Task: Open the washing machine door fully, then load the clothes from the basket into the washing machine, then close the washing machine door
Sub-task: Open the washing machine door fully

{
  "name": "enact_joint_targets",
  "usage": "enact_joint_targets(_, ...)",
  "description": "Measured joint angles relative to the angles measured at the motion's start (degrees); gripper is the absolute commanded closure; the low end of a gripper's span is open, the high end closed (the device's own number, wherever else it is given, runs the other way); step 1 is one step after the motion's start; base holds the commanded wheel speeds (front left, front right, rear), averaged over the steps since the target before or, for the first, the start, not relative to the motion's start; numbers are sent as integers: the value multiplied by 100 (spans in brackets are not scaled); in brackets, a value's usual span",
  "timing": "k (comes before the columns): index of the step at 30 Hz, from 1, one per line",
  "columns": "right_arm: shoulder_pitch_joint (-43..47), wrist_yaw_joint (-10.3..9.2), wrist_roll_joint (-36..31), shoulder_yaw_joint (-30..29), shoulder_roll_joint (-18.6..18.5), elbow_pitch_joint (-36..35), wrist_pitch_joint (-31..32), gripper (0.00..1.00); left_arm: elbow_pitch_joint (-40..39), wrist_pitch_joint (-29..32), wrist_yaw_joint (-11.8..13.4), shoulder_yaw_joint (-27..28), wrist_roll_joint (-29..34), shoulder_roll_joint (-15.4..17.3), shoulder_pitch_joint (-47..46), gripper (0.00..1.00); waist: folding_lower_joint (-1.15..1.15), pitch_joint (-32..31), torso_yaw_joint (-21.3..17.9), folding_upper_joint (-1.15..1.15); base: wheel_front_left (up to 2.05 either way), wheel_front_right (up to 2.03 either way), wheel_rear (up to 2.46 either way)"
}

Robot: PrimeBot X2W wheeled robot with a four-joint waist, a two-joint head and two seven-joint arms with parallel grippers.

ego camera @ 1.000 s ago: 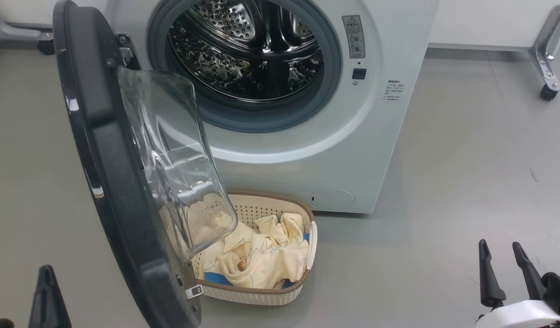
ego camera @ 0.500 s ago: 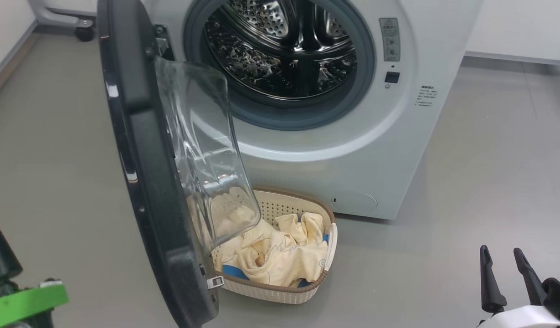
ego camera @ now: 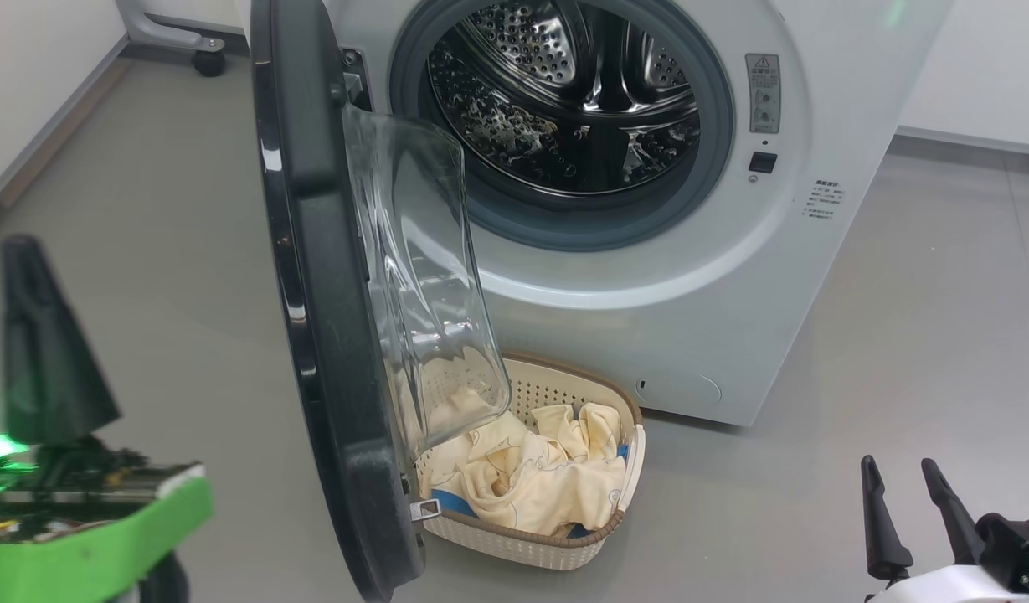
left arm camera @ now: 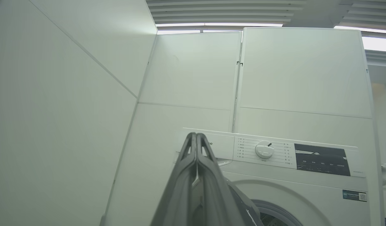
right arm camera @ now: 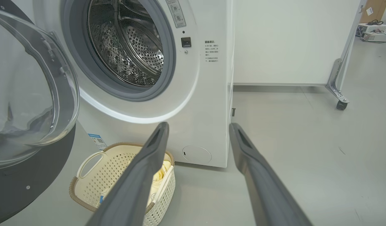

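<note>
Below the washing machine (ego camera: 648, 318) opening: basket (ego camera: 556, 548) on the floor (ego camera: 899, 335), clothes (ego camera: 531, 481) heaped inside.
door (ego camera: 313, 293): swung out leftward, glass bowl (ego camera: 414, 276) over the basket's left end.
left gripper (ego camera: 20, 247): fingers pressed together, empty, left of the door.
right gripper (ego camera: 897, 462): fingers wide apart, empty, lower right.

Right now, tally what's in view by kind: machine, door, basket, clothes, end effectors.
washing machine: 1
washing machine door: 1
basket: 1
clothes: 1 heap, pieces not countable
end effectors: 2, left end effector and right end effector
Total: 6
</note>
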Motion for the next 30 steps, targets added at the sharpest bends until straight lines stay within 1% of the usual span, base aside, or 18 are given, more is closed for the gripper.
enact_joint_targets(4,8,0,1,89,4,22,0,0,-181,-1,-74,-570,38,3,37,100,0,-49,30,0,0,0,0)
enact_joint_targets(7,12,0,4,115,4,33,0,0,-166,-1,-113,-1107,33,8,213,100,0,-73,38,0,0,0,0)
enact_joint_targets(9,20,0,19,119,4,42,0,0,-110,12,-142,-1463,-81,11,382,100,0,-88,44,0,0,0,0)
enact_joint_targets(13,85,0,21,137,3,67,0,0,2,236,-174,-2033,-200,38,632,100,0,-111,68,0,0,0,0)
enact_joint_targets(22,111,0,41,158,14,88,0,0,359,868,-199,-2820,-275,130,1037,100,0,-98,131,0,0,0,0)
enact_joint_targets(26,111,0,75,165,26,88,0,0,592,1098,-199,-2965,-408,176,1206,100,0,-69,152,0,0,0,0)
enact_joint_targets(30,111,0,77,166,31,88,0,0,816,1273,-199,-2977,-533,174,1341,100,0,-30,169,0,0,0,0)
